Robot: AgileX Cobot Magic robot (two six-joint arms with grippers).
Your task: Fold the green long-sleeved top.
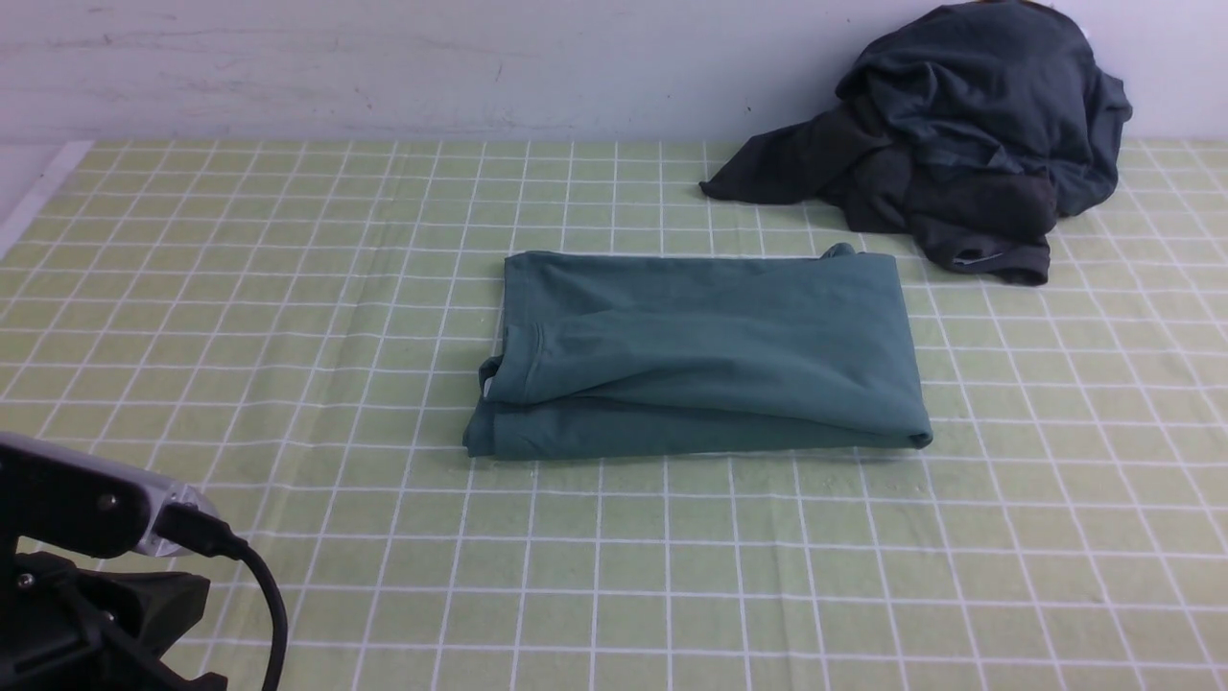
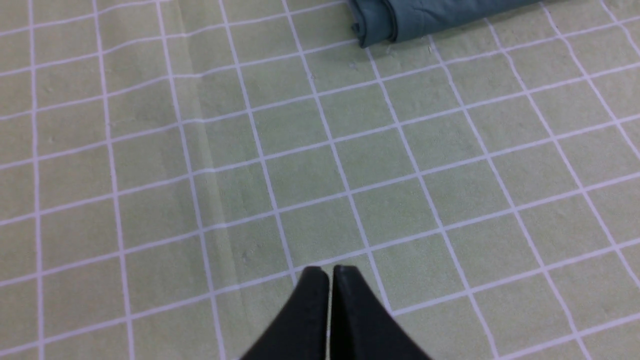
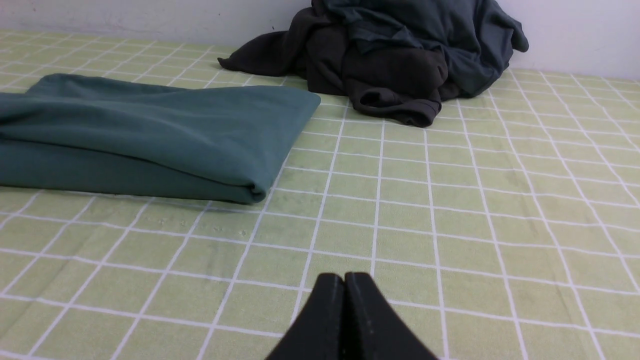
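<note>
The front view alone shows the whole green long-sleeved top point(image 1: 700, 355) and part of the left arm point(image 1: 86, 576) at the near left corner; the right gripper's fingertips do not appear there. The left wrist view shows only 1 rolled corner of the top, while the right wrist view shows its folded right end and the pile of dark clothes point(image 3: 395, 55) behind it against the wall. The top lies folded into a flat rectangle of several layers in the middle of the checked tablecloth point(image 1: 288, 288), collar edge at its left end, with slight creases across the upper layer. The left gripper point(image 2: 330, 272) has its jaws pressed together, holding nothing, well apart from the top. The right gripper point(image 3: 344, 280) is likewise closed and empty, near the top's right end but not touching.
</note>
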